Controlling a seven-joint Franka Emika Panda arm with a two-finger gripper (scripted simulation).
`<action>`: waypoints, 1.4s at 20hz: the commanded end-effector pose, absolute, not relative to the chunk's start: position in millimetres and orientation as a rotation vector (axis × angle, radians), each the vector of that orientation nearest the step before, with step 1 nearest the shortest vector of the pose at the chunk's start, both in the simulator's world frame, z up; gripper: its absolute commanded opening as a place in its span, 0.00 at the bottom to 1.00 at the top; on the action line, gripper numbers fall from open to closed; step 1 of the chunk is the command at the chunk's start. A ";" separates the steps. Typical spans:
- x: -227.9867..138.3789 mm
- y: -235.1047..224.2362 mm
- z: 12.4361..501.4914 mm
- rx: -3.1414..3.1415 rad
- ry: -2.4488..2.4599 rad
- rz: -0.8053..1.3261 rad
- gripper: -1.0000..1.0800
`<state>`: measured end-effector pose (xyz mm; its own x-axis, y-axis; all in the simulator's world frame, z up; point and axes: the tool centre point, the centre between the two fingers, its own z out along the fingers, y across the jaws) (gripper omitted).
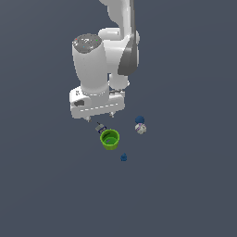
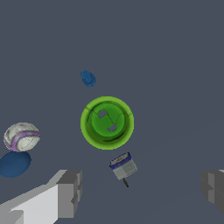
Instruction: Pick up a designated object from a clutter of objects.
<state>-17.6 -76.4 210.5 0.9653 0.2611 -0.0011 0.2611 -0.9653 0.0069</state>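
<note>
**Lining up over the grey block beside the cup**

The small boxy grey block with a dark blue band on one end [image 2: 122,166] lies on the plain dark grey desk [image 2: 175,65], just beside the bright green round cup [image 2: 107,123] but apart from its rim. In the wrist view the tool [image 2: 142,188] is spread wide, one finger [image 2: 69,192] on each side of the frame, holding nothing; the block sits between them, nearer one finger than the other. In the exterior view the tool [image 1: 98,116] hangs above the block [image 1: 100,127].

To do this well, I judge the tool should centre on the block before descending, so the jaws close across its narrow sides. The cup is the risk: a finger landing on its rim would knock it. The white-and-purple ball [image 2: 22,136], dark blue disc [image 2: 14,164] and tiny blue lump [image 2: 88,78] lie well apart.
</note>
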 end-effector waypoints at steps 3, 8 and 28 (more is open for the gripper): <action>-27.9 -85.6 181.1 3.085 0.560 0.000 0.96; -41.9 -94.7 150.1 3.053 0.721 -0.001 0.96; -99.1 -115.5 66.9 2.905 1.195 0.000 0.96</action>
